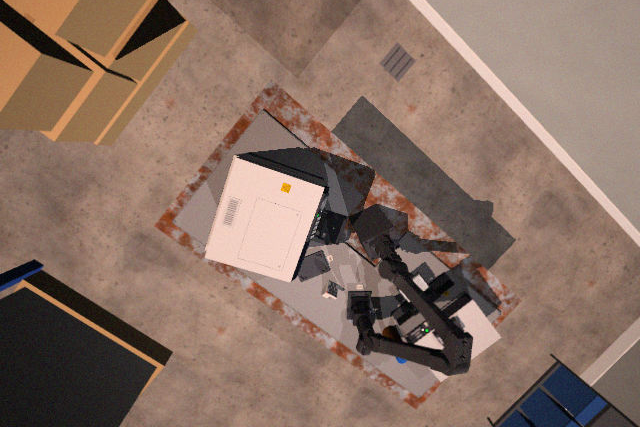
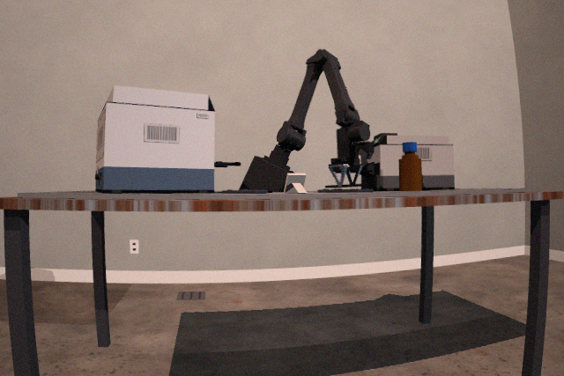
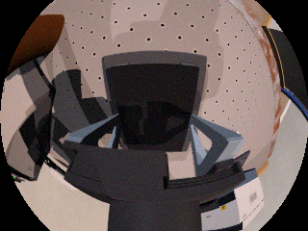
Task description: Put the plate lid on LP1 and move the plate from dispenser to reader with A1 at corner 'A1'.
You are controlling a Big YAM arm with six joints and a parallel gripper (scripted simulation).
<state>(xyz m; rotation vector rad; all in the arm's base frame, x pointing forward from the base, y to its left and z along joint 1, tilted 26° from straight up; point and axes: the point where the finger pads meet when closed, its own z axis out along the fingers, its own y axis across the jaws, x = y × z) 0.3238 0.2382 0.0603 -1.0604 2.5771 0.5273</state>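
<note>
My gripper (image 1: 359, 299) (image 2: 345, 181) (image 3: 155, 116) points straight down with its fingers wide apart, shut on the sides of a dark, flat lid (image 3: 153, 84). The lid is level, low over or in a grey-rimmed bench position (image 3: 154, 59) (image 2: 322, 190), apparently LP1; its name is not readable. Whether the lid touches the locators cannot be told. The dispenser (image 1: 474, 330) (image 2: 437, 169) (image 3: 23, 144) stands beside the gripper; the plate on its stage cannot be made out. The reader (image 1: 266, 220) (image 2: 157, 144) (image 3: 246, 202) is at the other end, its dark stage (image 1: 330, 227) (image 2: 226, 164) sticking out.
The bottle (image 2: 410, 173) (image 3: 39, 38) (image 1: 401, 359) with its blue cap stands upright close to the dispenser and the forearm. A second flat bench position (image 1: 313, 265) lies near the reader. A small white wedge-shaped block (image 1: 329, 289) (image 2: 294, 183) stands between the two positions.
</note>
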